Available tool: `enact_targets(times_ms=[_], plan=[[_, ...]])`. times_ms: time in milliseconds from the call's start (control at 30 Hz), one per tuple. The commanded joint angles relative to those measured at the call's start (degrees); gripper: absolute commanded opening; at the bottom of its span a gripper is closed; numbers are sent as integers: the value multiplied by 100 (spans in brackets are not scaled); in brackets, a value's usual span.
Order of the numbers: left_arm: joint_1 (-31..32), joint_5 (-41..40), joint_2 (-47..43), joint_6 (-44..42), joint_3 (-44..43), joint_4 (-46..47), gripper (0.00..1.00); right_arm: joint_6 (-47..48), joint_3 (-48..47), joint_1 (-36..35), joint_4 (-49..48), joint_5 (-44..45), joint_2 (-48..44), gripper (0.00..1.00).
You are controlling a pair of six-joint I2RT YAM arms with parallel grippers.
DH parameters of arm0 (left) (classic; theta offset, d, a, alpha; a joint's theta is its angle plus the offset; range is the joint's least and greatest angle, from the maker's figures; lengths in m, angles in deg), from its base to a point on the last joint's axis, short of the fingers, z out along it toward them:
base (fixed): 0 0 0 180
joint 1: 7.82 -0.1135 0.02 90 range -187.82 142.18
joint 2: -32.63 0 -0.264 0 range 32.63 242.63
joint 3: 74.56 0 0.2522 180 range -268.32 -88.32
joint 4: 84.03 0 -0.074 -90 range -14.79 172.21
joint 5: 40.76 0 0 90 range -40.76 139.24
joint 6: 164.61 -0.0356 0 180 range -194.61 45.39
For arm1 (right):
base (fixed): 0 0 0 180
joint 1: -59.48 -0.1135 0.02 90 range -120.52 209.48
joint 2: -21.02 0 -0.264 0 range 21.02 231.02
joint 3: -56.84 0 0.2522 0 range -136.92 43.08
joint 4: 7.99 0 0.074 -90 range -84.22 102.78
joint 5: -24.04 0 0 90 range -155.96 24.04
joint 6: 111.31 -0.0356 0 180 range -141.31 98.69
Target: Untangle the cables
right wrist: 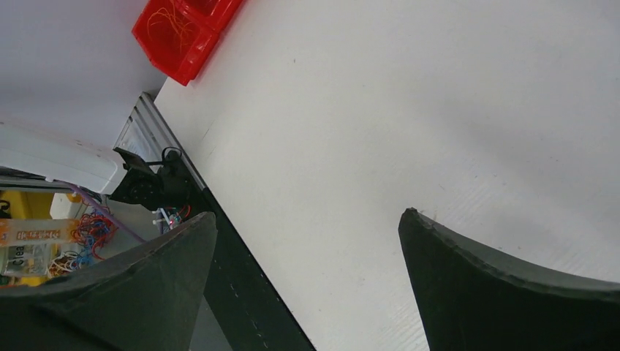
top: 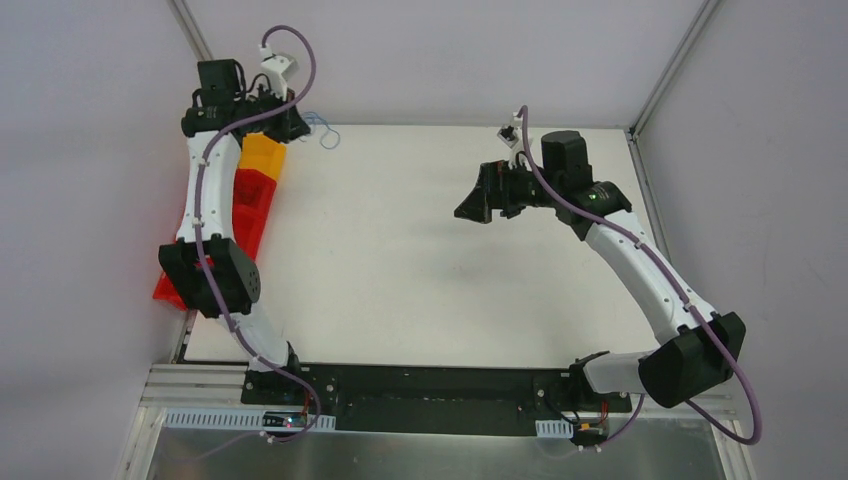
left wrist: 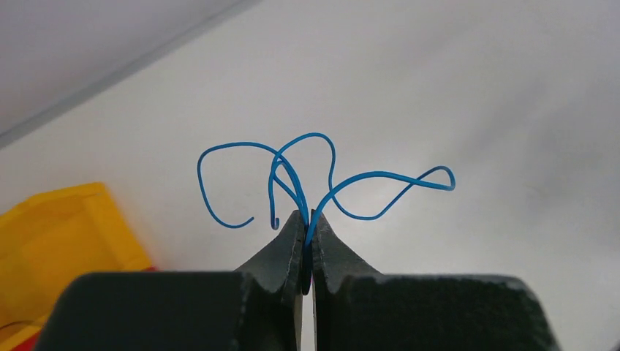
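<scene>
My left gripper [left wrist: 308, 214] is shut on thin curly blue cables [left wrist: 307, 172], which loop out above its tips in the left wrist view. In the top view the left gripper [top: 300, 127] is at the table's far left corner, and the blue cables [top: 322, 128] show just to its right. My right gripper [top: 466, 208] is open and empty, held above the table's right middle. In the right wrist view its fingers [right wrist: 468, 278] stand wide apart over bare white table. No other loose cables show on the table.
A yellow bin [top: 262, 155] and red bins [top: 250, 205] line the table's left edge under the left arm. The yellow bin [left wrist: 51, 241] sits left of the left jaws. A red bin [right wrist: 183, 33] holding thin orange wires shows far left. A black rail [top: 440, 385] runs along the near edge.
</scene>
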Motion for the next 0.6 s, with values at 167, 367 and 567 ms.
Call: enact_targets(times_ms=[167,367,567], plan=[[-1121,-1979,2554,-1423,-2582,-524,0,-51,-79,108,107,260,22,99],[-1390,-2219,3670,-1758,-3610,-251,0,-8,22,130,148,271,52,99],[-1417,-2451,4301,-2411,-4084,-106,0,60,7,131,214,316,131,99]])
